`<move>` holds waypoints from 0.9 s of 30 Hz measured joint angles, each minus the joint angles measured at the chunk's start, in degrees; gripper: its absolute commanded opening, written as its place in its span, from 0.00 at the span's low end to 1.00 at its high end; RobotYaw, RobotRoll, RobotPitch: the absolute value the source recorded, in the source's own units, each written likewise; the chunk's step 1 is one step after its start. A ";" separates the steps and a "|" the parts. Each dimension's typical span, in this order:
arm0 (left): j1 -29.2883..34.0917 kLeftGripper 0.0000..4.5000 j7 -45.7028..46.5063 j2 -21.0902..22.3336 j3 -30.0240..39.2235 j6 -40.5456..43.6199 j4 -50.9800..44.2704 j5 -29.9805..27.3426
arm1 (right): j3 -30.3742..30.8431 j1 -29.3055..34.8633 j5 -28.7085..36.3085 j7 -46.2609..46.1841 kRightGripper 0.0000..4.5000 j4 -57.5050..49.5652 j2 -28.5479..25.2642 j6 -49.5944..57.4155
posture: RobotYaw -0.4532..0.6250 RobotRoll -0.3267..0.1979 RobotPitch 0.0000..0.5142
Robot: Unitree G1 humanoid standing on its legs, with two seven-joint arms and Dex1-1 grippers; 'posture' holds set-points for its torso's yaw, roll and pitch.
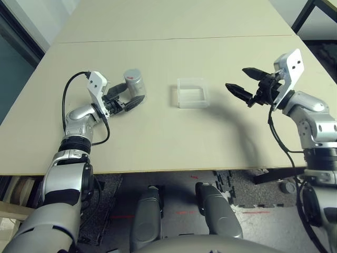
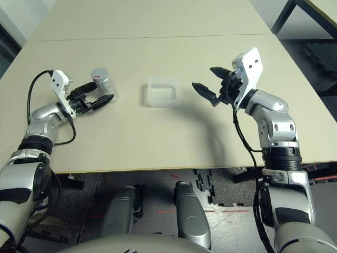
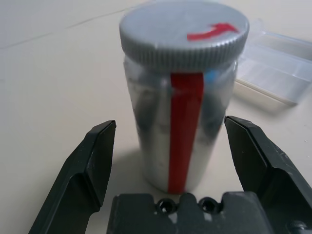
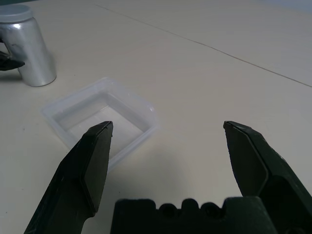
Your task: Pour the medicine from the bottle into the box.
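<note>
Left arm: the left gripper point(image 1: 130, 98) lies low on the table point(image 1: 158, 142), its two black fingers spread to either side of the bottle point(image 1: 134, 82), a clear gap showing between each fingertip and the bottle wall in the left wrist view, so nothing is gripped. The bottle stands upright at the left of the table with its grey cap point(image 3: 184, 33) on; a red stripe runs down its side and a red arrow marks the cap. Its contents cannot be made out through the reflective wall, and no pill can be seen. Centre: the clear box point(image 1: 191, 93) sits to the right of the bottle, well apart from it, open side up; its interior looks bare, though its far wall blurs against the table. Right arm: the right gripper point(image 1: 245, 84) hangs above the table right of the box, fingers wide apart and holding nothing
</note>
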 measured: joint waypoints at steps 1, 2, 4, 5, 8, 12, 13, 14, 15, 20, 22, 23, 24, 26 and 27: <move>-0.76 0.99 0.34 -0.39 0.04 -0.34 1.17 0.01 | 0.01 0.16 0.18 -0.11 1.00 -0.01 0.05 0.09 | 0.20 0.62 0.42; -1.17 0.99 0.64 -0.81 0.06 -0.58 1.59 0.05 | 0.03 0.26 0.23 -0.13 1.00 -0.05 0.08 0.16 | 0.20 0.62 0.42; -2.29 0.91 0.57 -1.80 -0.01 -1.18 2.99 0.20 | 0.19 0.59 0.26 -0.13 1.00 -0.22 0.11 0.40 | 0.19 0.62 0.41; -2.81 0.86 0.08 -2.13 -0.06 -1.15 3.69 0.32 | 0.22 0.71 0.27 -0.13 1.00 -0.37 0.11 0.56 | 0.19 0.62 0.40; -4.09 0.62 -0.94 -2.93 -0.11 -0.95 4.34 0.48 | 0.23 0.77 0.32 -0.19 1.00 -0.75 0.11 0.82 | 0.19 0.62 0.40; -4.82 0.57 -1.50 -2.94 0.03 -0.54 5.60 0.49 | 0.15 0.77 0.43 -0.48 1.00 -1.09 0.05 0.97 | 0.20 0.62 0.38; -4.83 0.57 -1.93 -2.83 0.10 -0.50 5.60 0.48 | 0.16 0.77 0.50 -0.52 1.00 -1.12 0.05 1.01 | 0.20 0.62 0.38; -4.83 0.57 -2.49 -2.61 0.14 -0.39 5.59 0.47 | 0.16 0.77 0.64 -0.50 1.00 -1.14 0.05 1.15 | 0.21 0.62 0.37; -4.83 0.57 -3.30 -2.25 0.16 -0.17 5.53 0.46 | 0.16 0.76 0.81 -0.39 1.00 -1.20 0.04 1.48 | 0.22 0.62 0.37; -4.83 0.57 -8.69 -0.48 0.15 1.76 2.90 0.15 | 1.01 -1.27 1.80 1.26 1.00 -1.64 0.03 4.21 | 0.25 0.62 0.35; -4.81 0.57 -11.29 -0.28 0.00 2.78 0.61 -0.12 | 2.61 -3.28 1.99 2.42 1.00 -1.87 -0.04 5.66 | 0.27 0.62 0.34; -4.67 0.57 -12.84 -0.25 -0.14 3.73 -1.12 -0.25 | 3.66 -4.31 2.08 3.34 1.00 -1.92 -0.04 6.88 | 0.27 0.62 0.34; -4.59 0.57 -14.36 -0.24 -0.25 4.61 -2.66 -0.47 | 4.91 -5.34 2.17 4.17 1.00 -2.03 -0.01 8.05 | 0.28 0.62 0.33; -3.89 0.57 -16.15 -0.19 -0.45 6.62 -5.73 -0.98 | 6.51 -6.84 2.82 5.52 1.00 -2.25 0.26 10.17 | 0.29 0.62 0.31; -3.36 0.57 -17.11 -0.29 -0.63 7.94 -7.41 -1.40 | 7.29 -7.81 3.19 6.27 1.00 -2.30 0.62 11.41 | 0.30 0.62 0.31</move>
